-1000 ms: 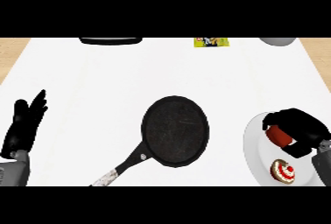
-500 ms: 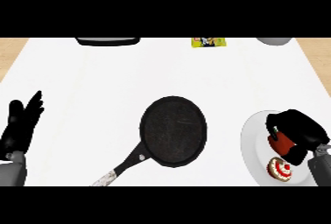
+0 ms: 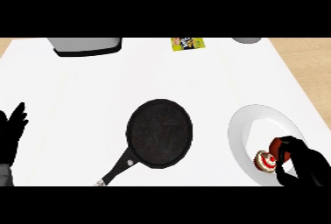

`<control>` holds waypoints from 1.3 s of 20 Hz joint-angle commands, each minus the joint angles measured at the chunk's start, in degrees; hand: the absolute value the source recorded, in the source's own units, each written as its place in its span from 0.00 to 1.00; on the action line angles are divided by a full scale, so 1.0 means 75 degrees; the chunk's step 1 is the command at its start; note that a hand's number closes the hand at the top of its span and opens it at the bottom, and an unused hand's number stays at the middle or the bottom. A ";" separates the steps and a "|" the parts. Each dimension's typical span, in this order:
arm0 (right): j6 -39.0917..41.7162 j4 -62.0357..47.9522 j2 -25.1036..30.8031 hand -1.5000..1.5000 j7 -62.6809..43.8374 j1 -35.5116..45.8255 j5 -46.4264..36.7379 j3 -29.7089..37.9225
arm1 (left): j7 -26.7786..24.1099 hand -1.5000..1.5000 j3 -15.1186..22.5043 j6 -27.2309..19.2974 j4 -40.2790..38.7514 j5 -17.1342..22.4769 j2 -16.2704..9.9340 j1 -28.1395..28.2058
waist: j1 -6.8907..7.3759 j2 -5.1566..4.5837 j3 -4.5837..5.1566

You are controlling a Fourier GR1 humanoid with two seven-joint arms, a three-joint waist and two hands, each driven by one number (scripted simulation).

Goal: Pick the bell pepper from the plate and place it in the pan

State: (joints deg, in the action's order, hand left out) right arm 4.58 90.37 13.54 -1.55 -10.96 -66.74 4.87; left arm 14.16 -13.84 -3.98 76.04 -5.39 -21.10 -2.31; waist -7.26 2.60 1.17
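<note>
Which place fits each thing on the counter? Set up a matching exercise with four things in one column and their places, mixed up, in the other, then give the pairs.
Things:
1. pan
2. plate
3. left robot hand
4. yellow packet

Places:
A. at the far edge of the counter
B. at the view's left edge, open, fingers up
C. in the middle, handle toward the near left
D. right of the pan, holding a small cake

Pairs: 1-C, 2-D, 3-B, 4-A

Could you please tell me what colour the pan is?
The pan is black, with a black handle ending in a silvery tip; the head view shows it.
</note>
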 commanded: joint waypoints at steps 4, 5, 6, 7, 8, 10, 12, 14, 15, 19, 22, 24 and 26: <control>-0.1497 0.3534 -0.1514 1.00 -0.0505 -0.1719 -0.0245 -0.0948 | -0.0047 0.50 0.0125 -0.0078 0.0164 -0.0079 0.0167 0.0170 | 0.0100 -0.0077 -0.0116; -0.1487 0.4124 -0.1594 1.00 -0.0586 -0.2058 -0.0300 -0.1099 | -0.0097 0.50 0.0027 0.0062 0.0223 0.0008 0.0006 0.0184 | 0.0225 -0.0112 -0.0118; -0.1645 0.4479 -0.1763 1.00 -0.0623 -0.2398 -0.0656 -0.1659 | 0.0038 0.50 0.0058 0.0125 0.0151 0.0025 -0.0026 -0.0018 | 0.0243 -0.0155 -0.0120; -0.1372 0.5157 -0.1772 1.00 -0.0808 -0.2846 -0.0746 -0.1809 | -0.0140 0.50 0.0176 0.0113 0.0280 -0.0035 0.0091 0.0150 | 0.0380 -0.0182 -0.0120; -0.1626 0.5418 -0.1779 1.00 -0.0964 -0.3226 -0.0921 -0.2346 | 0.0179 0.50 0.0148 0.0167 0.0279 0.0028 0.0000 -0.0182 | 0.0398 -0.0211 -0.0132; -0.1635 0.6098 -0.1789 1.00 -0.1481 -0.3713 -0.1327 -0.3289 | -0.0055 0.50 0.0345 0.0065 0.0169 -0.0125 0.0223 -0.0202 | 0.0552 -0.0262 -0.0133; -0.1647 0.6279 -0.1795 1.00 -0.2387 -0.3597 -0.2243 -0.4298 | -0.0026 0.50 0.0490 -0.0017 0.0098 -0.0265 0.0327 -0.0394 | 0.0729 -0.0309 -0.0136; -0.1684 0.6125 -0.1799 1.00 -0.3161 -0.3458 -0.2781 -0.5103 | -0.0005 0.50 0.0412 0.0105 0.0155 -0.0210 0.0228 -0.0346 | 0.0863 -0.0324 -0.0144; -0.2028 0.5625 -0.1800 1.00 -0.3634 -0.2978 -0.2721 -0.5373 | -0.0371 0.50 0.0150 0.0561 -0.0021 0.0083 -0.0102 -0.0150 | 0.0921 -0.0334 -0.0143; -0.1617 0.4713 -0.1803 1.00 -0.5524 -0.0896 -0.2645 -0.5776 | 0.0125 0.50 0.0694 0.0102 0.0043 -0.0316 0.0497 -0.0775 | 0.0998 -0.0377 -0.0149; -0.1589 0.3815 -0.1804 1.00 -0.6459 0.0729 -0.1919 -0.5388 | 0.0172 0.50 0.0622 0.0111 0.0495 -0.0305 0.0414 -0.0508 | 0.1123 -0.0383 -0.0155; -0.1822 0.3490 -0.1804 1.00 -0.6930 0.1340 -0.1521 -0.5443 | 0.0212 0.50 0.0466 0.0352 0.0091 -0.0194 0.0225 -0.0726 | 0.1059 -0.0371 -0.0154; -0.2552 0.2305 -0.1805 1.00 -0.6287 0.1844 -0.0612 -0.4383 | -0.0028 0.50 0.0435 0.0341 -0.0138 -0.0231 0.0238 -0.0753 | 0.1066 -0.0389 -0.0159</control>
State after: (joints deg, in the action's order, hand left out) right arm -10.53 117.29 0.05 -46.99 -6.51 -78.62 -33.33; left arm 14.34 -10.13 -1.94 76.55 -7.01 -18.86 -6.98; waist 0.48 -0.17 0.03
